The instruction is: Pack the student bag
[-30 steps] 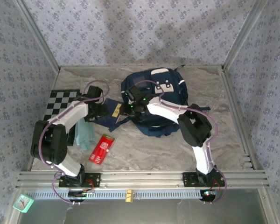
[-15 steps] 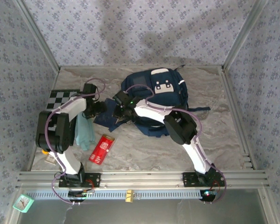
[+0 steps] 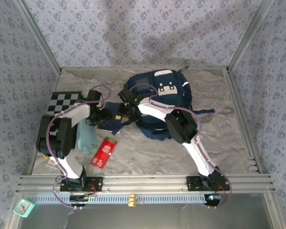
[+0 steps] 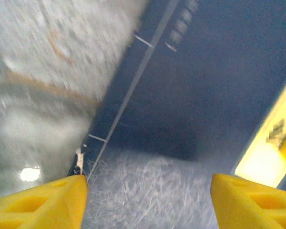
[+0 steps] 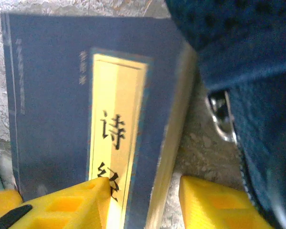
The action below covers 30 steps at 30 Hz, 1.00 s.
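The student bag (image 3: 164,95), a large navy backpack with white trim, lies at the back centre of the table, and its mesh fabric (image 5: 243,57) shows in the right wrist view. A thin navy book (image 3: 112,119) with a yellow title strip (image 5: 117,119) lies flat just left of the bag. My right gripper (image 3: 126,110) (image 5: 143,191) is open over the book's bag-side edge, one finger above the cover and the other above the table. My left gripper (image 3: 106,115) (image 4: 150,200) is open low over the book's cover (image 4: 181,95) from the left.
A red packet (image 3: 104,151) lies on the marble table (image 3: 148,152) in front of the book. A teal cloth (image 3: 87,136) sits under the left arm, with a checkerboard (image 3: 62,101) at the far left. A metal ring (image 5: 221,119) of the bag rests beside the book.
My right gripper has come down at the book's edge. My left gripper has stayed at the book's left side, its jaws narrowing somewhat.
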Each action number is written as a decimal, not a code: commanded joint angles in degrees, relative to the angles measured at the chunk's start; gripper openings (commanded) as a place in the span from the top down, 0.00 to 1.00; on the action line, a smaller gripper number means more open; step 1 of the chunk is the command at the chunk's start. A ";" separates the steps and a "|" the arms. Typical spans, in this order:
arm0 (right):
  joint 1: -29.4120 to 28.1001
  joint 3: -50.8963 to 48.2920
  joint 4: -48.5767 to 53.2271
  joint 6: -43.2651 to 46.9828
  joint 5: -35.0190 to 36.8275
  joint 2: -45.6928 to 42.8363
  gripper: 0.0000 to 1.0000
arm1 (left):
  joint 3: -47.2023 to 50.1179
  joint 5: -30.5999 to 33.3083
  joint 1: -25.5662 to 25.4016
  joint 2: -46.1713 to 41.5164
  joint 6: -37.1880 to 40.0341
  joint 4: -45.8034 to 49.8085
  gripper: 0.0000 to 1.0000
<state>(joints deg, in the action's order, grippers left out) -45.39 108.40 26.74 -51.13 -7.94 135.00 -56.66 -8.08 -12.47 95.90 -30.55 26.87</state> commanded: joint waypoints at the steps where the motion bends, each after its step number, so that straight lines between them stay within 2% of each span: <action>1: 1.93 2.30 1.09 4.23 -0.62 2.16 0.56 | 3.16 -2.11 -2.62 -3.91 -1.62 2.58 0.31; 8: 0.24 -0.41 3.32 4.98 -2.49 -0.30 0.53 | 1.67 1.82 -1.75 -3.25 -1.84 3.52 0.35; 13: -0.62 -3.24 1.07 4.31 -5.69 -1.17 0.54 | 2.25 1.95 -0.46 -2.18 -2.24 2.28 0.39; 20: -0.98 0.02 2.24 5.72 -8.85 -0.08 0.55 | 3.28 0.75 -0.29 -0.80 -2.50 1.03 0.43; 30: -0.32 0.90 2.47 7.26 -11.18 -4.19 0.57 | 3.58 2.71 -0.29 -1.56 -2.06 2.04 0.45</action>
<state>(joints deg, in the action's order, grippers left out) -45.52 107.61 27.49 -45.30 -15.86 134.37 -53.41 -6.35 -12.99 94.63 -32.62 28.32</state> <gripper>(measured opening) 0.429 0.556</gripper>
